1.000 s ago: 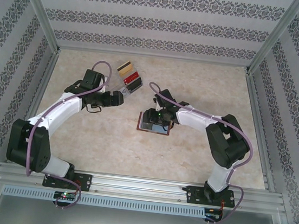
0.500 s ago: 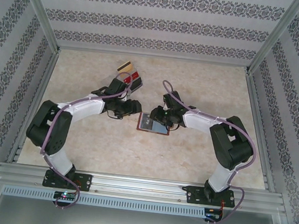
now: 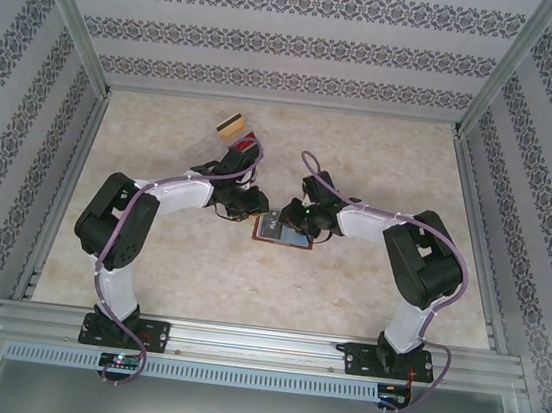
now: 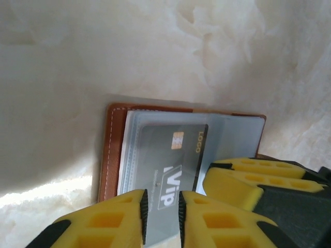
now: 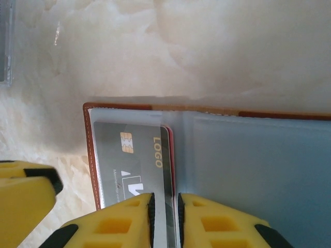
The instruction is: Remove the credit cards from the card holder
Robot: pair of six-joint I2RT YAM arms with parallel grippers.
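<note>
After left arm swung in, its jaws are still open above grey card.

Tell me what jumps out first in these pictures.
Both arms meet mid-table over an open brown leather card holder. The left gripper is still open above a grey VIP credit card poking from the holder, while the right gripper appears to straddle the same card's edge. Loose cards lie farther back on the marbled table.
</note>
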